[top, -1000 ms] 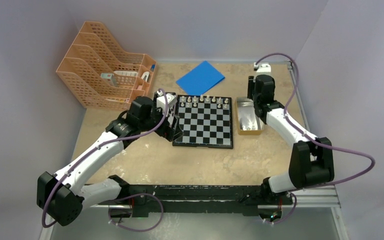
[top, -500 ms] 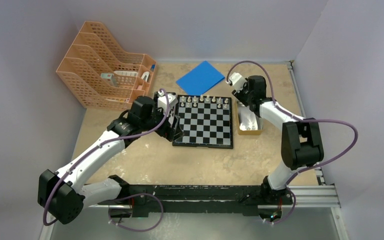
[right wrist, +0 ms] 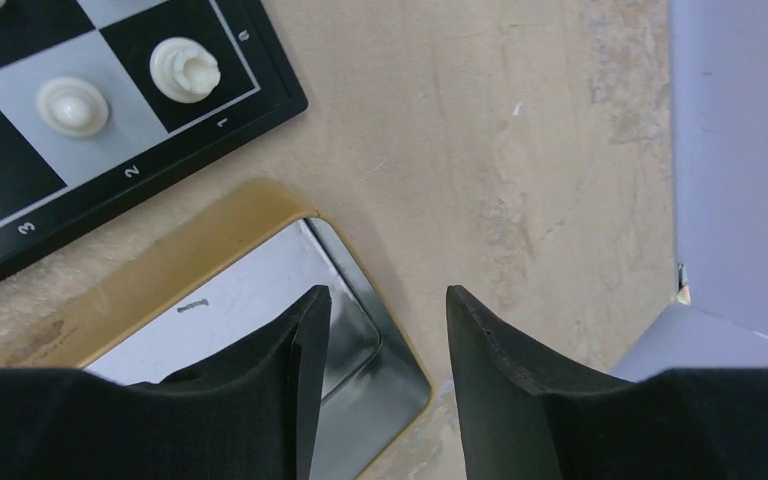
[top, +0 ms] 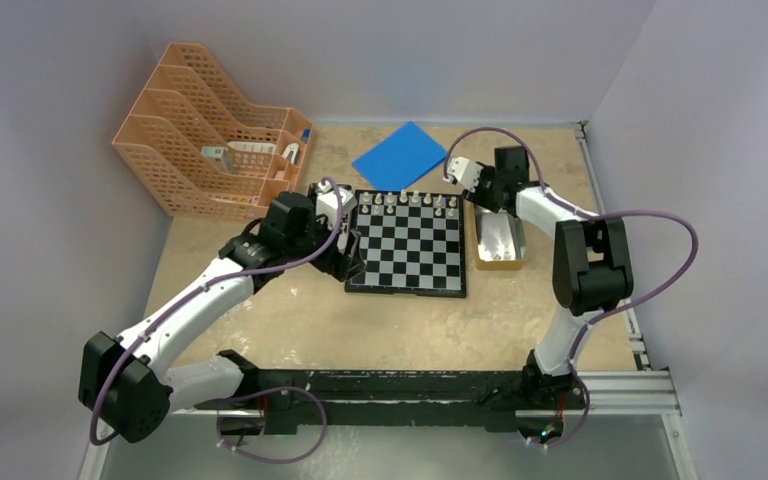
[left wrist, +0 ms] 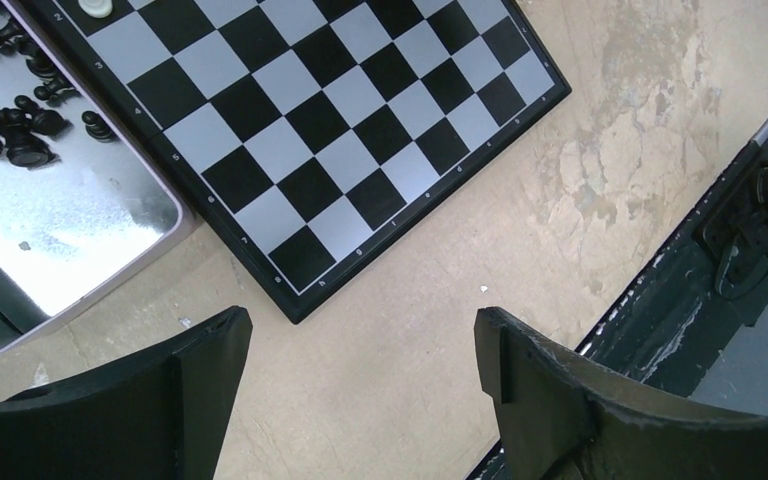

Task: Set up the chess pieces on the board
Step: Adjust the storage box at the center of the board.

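Observation:
The board (top: 407, 243) lies mid-table, with cream-white chess pieces (top: 405, 203) on its two far rows. My left gripper (top: 346, 252) hangs at the board's left edge. In the left wrist view it (left wrist: 360, 330) is open and empty above bare table, just off a board (left wrist: 330, 130) corner. Black chess pieces (left wrist: 10, 125) lie in a silvery tin (left wrist: 110, 230) beside it. My right gripper (top: 475, 190) is at the board's far right corner. In the right wrist view it (right wrist: 388, 300) is open and empty over a tin's corner (right wrist: 400, 370). A white rook (right wrist: 185, 69) and a pawn (right wrist: 71, 105) stand nearby.
A gold-rimmed tin (top: 498, 240) lies right of the board. A blue sheet (top: 401, 156) lies behind the board. An orange file rack (top: 210, 160) stands at the back left. Walls close in on the back and right, and a black rail (top: 410, 385) runs along the near edge.
My right arm has swung left, from over the tin's far end to the board's far right corner. My left arm has barely shifted.

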Controlling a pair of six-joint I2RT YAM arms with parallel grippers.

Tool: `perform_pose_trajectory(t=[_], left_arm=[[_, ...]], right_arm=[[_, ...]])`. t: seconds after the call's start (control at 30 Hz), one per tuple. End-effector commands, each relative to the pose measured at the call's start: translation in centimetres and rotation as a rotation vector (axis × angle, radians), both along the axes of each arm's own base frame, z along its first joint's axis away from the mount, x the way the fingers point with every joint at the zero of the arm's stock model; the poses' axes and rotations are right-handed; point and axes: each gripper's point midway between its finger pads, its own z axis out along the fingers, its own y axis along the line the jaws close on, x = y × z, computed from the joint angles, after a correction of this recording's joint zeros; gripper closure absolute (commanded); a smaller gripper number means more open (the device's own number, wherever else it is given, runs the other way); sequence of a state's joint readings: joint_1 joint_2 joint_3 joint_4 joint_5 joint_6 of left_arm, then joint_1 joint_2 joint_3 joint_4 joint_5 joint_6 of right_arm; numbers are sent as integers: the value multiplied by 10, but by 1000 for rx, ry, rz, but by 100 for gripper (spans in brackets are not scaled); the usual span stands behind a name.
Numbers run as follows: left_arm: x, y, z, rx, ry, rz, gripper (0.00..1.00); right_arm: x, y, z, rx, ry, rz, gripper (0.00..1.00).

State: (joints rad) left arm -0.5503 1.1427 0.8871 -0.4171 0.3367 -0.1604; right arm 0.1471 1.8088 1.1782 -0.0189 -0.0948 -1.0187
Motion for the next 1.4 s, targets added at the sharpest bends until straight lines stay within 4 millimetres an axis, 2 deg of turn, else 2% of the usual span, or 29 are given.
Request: perform_pose_trajectory(t=[0.0,0.07,0.3,0.47,0.63,0.7,0.83,1.03,1.2,1.3,1.37], left_arm=[[10,4,18,-5,-87,22,18],[12,5,19,-3,-93,35,18],[17,5,27,-26,-112,59,18],[19,6,26,-20,-113,72,18],[21,6,26,-21,-109,73,18],[21,6,26,-22,-107,71,18],[20,8,25,-13,-109,70,18],[18,8,30,-24,-115,60,18],[15,9,41,-47,-146,62,18],[13,10,46,-61,-164,59,18],[11,10,47,-66,-165,54,18]], right_arm=[[9,4,5,-55,17,127,51],[8,4,-2,-69,39,155,53],[8,-17,-24,-112,100,158,59],[11,-23,-23,-116,105,161,62],[7,-29,-29,-121,137,133,68],[6,-35,-28,-118,141,104,70],[5,-44,-25,-117,150,53,81],[1,-53,-22,-118,168,-5,82],[-9,-76,-20,-144,176,-64,81],[-10,-88,-10,-154,143,-115,81],[-12,-105,-9,-152,142,-178,81]])
